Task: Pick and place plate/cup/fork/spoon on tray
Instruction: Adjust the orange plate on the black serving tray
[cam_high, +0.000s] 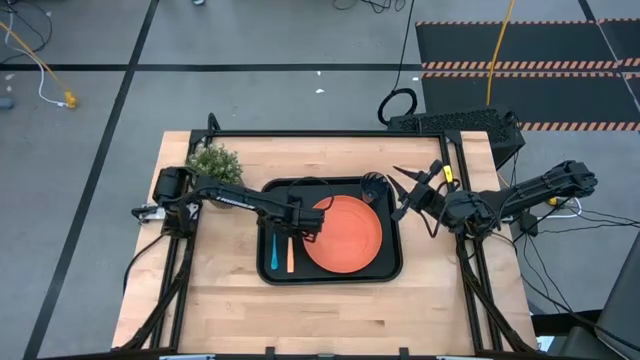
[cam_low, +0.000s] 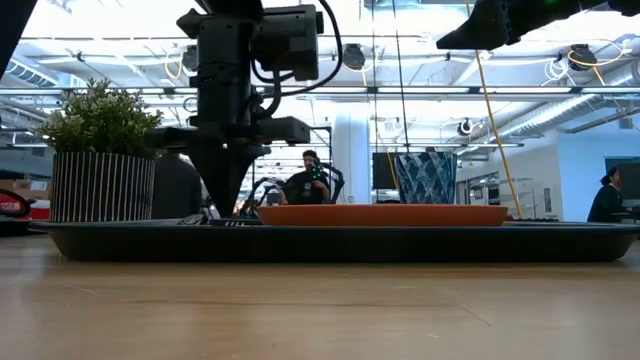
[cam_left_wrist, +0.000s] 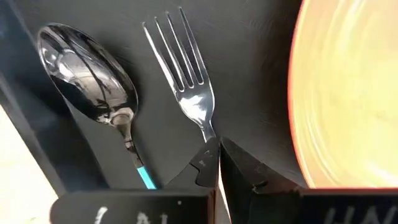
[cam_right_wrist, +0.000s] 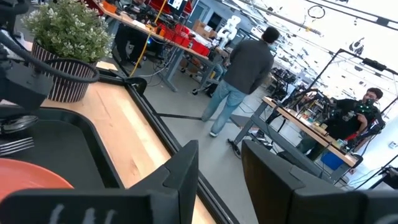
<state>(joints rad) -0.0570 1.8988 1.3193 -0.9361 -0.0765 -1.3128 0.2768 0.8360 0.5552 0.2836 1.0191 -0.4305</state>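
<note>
Left tool (cam_left_wrist: 217, 163): closed together at the fork (cam_left_wrist: 180, 74) neck, seemingly for laying it beside the spoon (cam_left_wrist: 93, 87), at nine o'clock of the plate (cam_high: 343, 233), on the tray (cam_high: 392, 270). Right tool (cam_high: 408, 192): apart, idle at three o'clock.

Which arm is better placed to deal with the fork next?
Left. The left gripper is closed on the fork, which lies on the tray; the right gripper hangs open beside the tray.

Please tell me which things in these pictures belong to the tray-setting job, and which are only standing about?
Belong to the job:
- tray
- plate
- fork, held by the left end effector
- spoon
- cup

Only standing about:
- potted plant
- right end effector, open, empty
</note>
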